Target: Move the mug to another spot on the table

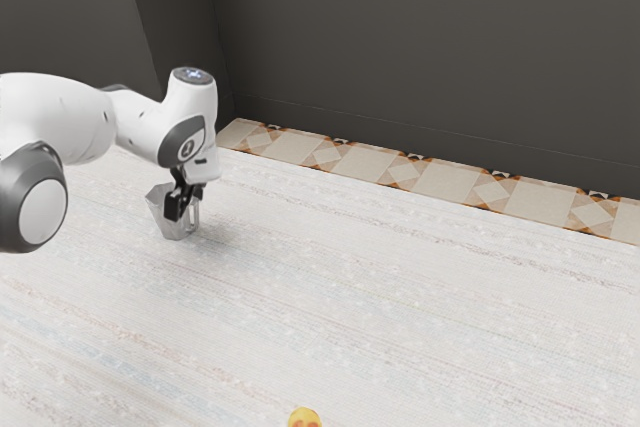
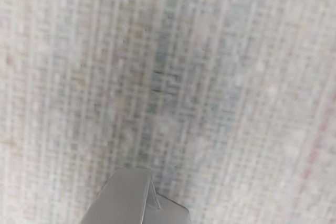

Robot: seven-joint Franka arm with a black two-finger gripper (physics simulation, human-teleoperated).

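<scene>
A small grey mug sits under my hand at the exterior view's left, low over the pale table. My black gripper comes down on the mug's rim, and its fingers pinch the wall from both sides, so it is shut on the mug. A faint shadow lies on the table just to the right of the mug. In the wrist view the mug is a grey angular shape right under the hand, with the woven table surface behind it.
A small yellow object peeks in at the table's near edge. Beyond the table's far edge runs a patterned tile floor and a dark wall. The table stretches wide toward the exterior view's right.
</scene>
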